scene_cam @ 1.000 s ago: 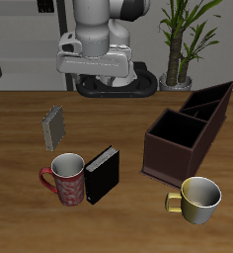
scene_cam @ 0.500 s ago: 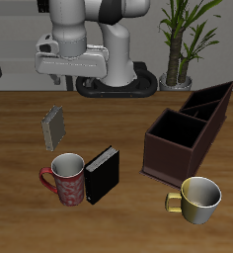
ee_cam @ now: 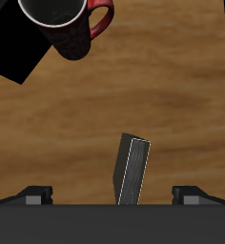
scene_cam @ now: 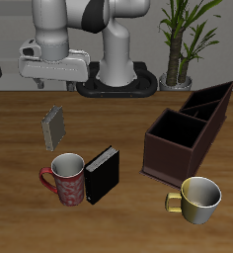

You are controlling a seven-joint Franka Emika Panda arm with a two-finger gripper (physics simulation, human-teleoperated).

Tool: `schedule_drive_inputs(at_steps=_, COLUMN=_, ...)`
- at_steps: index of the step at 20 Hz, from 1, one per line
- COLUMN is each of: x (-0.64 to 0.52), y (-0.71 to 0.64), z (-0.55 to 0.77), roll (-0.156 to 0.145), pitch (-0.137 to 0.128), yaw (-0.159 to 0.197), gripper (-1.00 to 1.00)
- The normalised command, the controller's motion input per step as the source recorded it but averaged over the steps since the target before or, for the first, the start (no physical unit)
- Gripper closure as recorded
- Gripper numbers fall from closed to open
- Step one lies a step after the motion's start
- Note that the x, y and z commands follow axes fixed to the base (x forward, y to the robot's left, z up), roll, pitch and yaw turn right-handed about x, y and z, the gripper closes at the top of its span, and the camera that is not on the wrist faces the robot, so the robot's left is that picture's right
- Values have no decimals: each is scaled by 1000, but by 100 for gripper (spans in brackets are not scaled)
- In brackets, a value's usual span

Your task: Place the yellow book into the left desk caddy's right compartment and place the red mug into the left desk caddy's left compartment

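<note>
The yellow book (ee_cam: 132,170), upright toward the table's back edge, is being approached; gripper (scene_cam: 53,83) fingers spread, descent required.

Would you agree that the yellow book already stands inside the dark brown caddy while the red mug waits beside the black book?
Not quite. The exterior view shows the yellow book standing on the bare table, well apart from the left desk caddy. The red mug does sit beside the black book.
</note>
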Motion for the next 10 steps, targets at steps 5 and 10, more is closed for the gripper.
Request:
schedule_drive_inputs(at_steps=5, x=-47, y=-216, z=-208, roll=0, pitch=-8, yaw=-5, gripper=-100)
schedule_drive_inputs(at_steps=10, x=-52, y=-162, z=-230, roll=-33, pitch=-41, yaw=-22, gripper=-100)
